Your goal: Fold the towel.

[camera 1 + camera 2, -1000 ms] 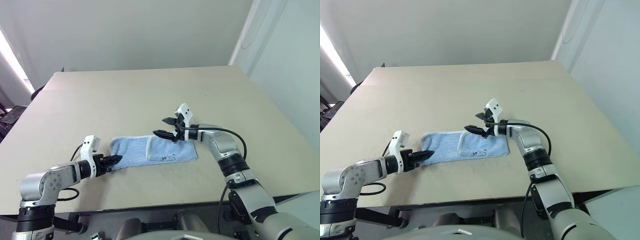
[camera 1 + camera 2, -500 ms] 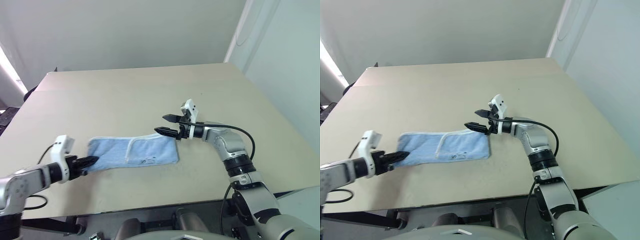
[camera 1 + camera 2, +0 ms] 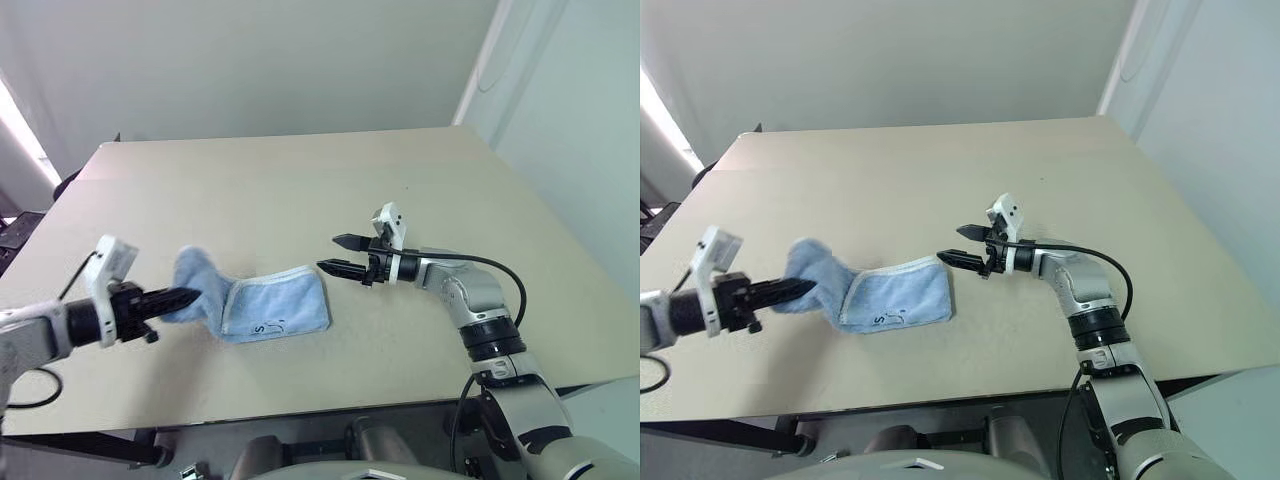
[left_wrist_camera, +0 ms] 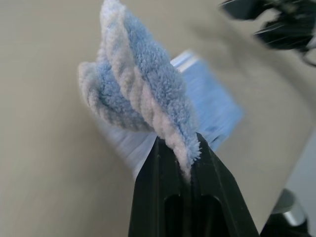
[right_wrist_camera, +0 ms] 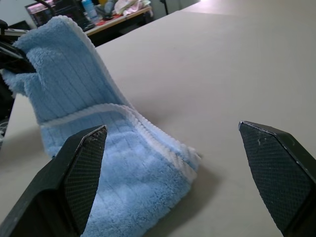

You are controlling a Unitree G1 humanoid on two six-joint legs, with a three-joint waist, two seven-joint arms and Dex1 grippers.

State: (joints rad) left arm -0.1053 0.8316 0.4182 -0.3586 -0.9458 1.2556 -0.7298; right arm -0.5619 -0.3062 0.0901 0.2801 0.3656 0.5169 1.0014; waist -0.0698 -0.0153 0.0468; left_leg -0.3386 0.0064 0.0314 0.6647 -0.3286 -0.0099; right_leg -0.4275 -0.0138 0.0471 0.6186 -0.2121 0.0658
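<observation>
One fold seemed already laid into the towel [image 3: 262, 309] when we looked: in the left eye view its right-hand part lay doubled on the table [image 3: 300, 180] a little left of the frame's centre, a whitish stitched edge running across the top layer and a small dark embroidered mark showing near the lower edge. We judged the task roughly midway, since the second fold was under way but not laid down. The towel's left end stood lifted off the tabletop, bunched into a soft roll at centre left of the frame, while the rest rested flat. Our left gripper [image 3: 187, 295], at the lower left of that view, had its jaws pressed tight together on that raised end; in the left wrist view the two black fingers [image 4: 163, 197] met with the terry edge pinched between them, the cloth rising above them. Our right gripper [image 3: 337, 254] sat just right of centre, close beside the towel's right edge but apart from it, hovering above the table. Its jaws stood spread wide and held nothing; in the right wrist view the fingers [image 5: 81, 173] framed the folded blue cloth from either side without touching it. What remained, as we read it, was to carry the lifted end across onto the flat part, set it down with the edges matched, and let go. We could not tell how neatly the lower layers lined up beneath the top one.
</observation>
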